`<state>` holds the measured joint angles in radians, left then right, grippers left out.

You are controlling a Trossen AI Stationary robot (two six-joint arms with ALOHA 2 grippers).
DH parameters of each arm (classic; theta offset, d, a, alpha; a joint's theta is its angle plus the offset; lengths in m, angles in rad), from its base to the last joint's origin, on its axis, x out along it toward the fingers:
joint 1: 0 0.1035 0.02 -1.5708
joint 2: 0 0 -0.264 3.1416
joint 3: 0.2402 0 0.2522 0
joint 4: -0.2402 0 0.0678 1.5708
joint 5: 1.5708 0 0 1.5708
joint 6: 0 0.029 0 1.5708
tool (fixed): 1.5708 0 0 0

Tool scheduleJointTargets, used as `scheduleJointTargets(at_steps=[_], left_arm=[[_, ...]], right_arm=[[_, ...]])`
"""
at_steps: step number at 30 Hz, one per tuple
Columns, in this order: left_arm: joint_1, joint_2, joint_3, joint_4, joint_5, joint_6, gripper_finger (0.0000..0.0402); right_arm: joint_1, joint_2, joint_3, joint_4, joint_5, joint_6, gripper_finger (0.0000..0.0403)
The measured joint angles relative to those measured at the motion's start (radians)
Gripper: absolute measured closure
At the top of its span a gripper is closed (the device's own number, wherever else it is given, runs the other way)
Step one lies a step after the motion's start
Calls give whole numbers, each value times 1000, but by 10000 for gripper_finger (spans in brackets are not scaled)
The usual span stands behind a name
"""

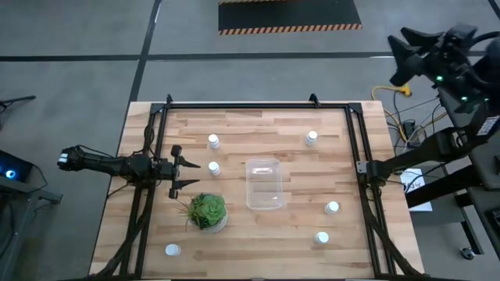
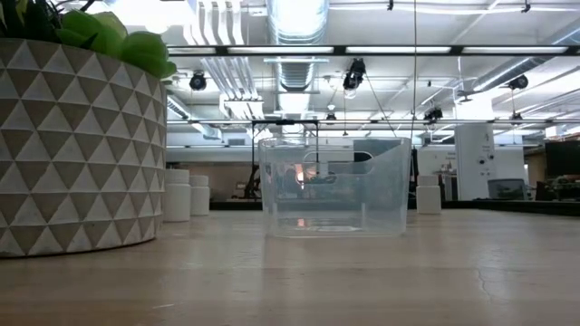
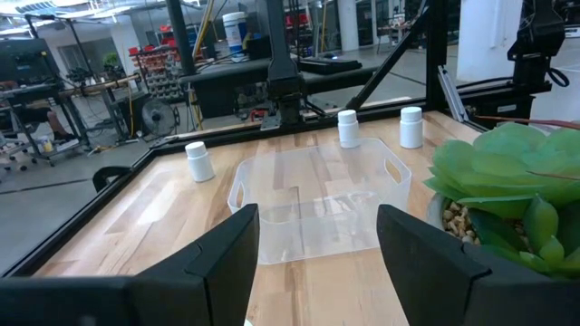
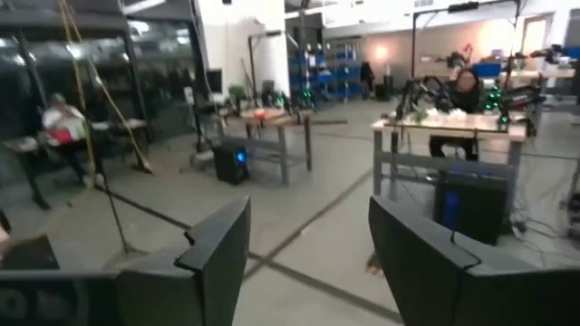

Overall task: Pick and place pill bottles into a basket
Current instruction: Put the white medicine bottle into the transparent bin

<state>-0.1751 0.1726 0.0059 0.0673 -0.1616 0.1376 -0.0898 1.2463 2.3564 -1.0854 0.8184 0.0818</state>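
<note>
Several white pill bottles stand upright on the wooden table, among them two (image 1: pixel 213 141) (image 1: pixel 214 167) at the left, one (image 1: pixel 312 138) far right and one (image 1: pixel 332 208) right of the basket. The clear basket (image 1: pixel 264 184) rests on its base at the table's middle with nothing inside it. At the left side, low over the table, my left gripper (image 1: pixel 187 172) points at the basket (image 3: pixel 317 208), open, with nothing between its fingers. My right gripper (image 1: pixel 397 58) is raised high beyond the table's far right corner, open (image 4: pixel 308 226), and faces the room.
A green plant in a patterned round pot (image 1: pixel 207 211) stands just near-right of my left gripper, close to the basket's near left corner. Two more bottles (image 1: pixel 322 238) (image 1: pixel 173 250) stand near the front edge. A black frame (image 1: pixel 258 105) borders the table.
</note>
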Motion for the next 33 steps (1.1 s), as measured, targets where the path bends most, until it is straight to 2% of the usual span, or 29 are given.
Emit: scheduleJointTargets(at_steps=[5,7,10,14,18,19,25,33], left_arm=[[0,1,0,1,1,0,194],[0,1,0,1,3,0,194],[0,2,0,2,2,0,194],[0,2,0,2,0,0,194],[0,2,0,2,0,0,194],[0,2,0,2,0,0,194],[0,2,0,3,0,0,194],[0,2,0,3,0,0,194]], right_arm=[[-48,23,0,-110,-12,109,188],[-93,18,-2,-186,-59,185,188],[-211,26,1,-303,-230,297,188],[-431,70,0,-499,-514,374,188],[-628,131,-62,-473,-825,305,188],[-660,155,-65,-474,-865,291,188],[-754,235,-212,-479,-876,246,188],[-756,156,-498,-486,-871,250,188]])
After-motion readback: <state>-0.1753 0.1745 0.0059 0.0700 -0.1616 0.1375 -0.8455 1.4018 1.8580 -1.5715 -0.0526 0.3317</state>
